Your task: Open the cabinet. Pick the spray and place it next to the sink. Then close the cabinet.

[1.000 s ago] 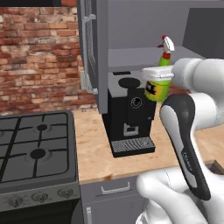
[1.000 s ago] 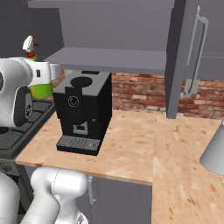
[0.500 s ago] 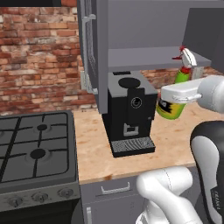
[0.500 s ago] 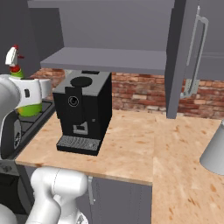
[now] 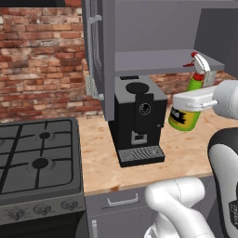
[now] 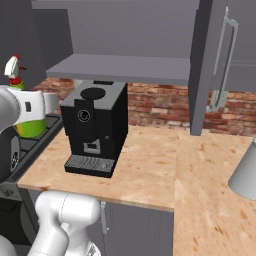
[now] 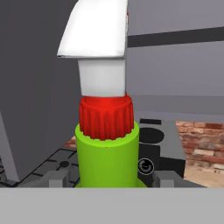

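Left base view: gripper (image 5: pixel 186 110) clamped on spray (image 5: pixel 186 114), airborne in front of coffee machine (image 5: pixel 138 120), below cabinet (image 5: pixel 153 60) shelf edge.

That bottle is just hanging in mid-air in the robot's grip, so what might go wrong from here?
The gripper holds the spray by its body, well above the wooden counter; if the grip slips, it would probably drop and tip over. It also hangs in front of the black coffee machine, so a careless swing might knock it. Both doors of the cabinet stand open and jut out, and the arm could clip one.
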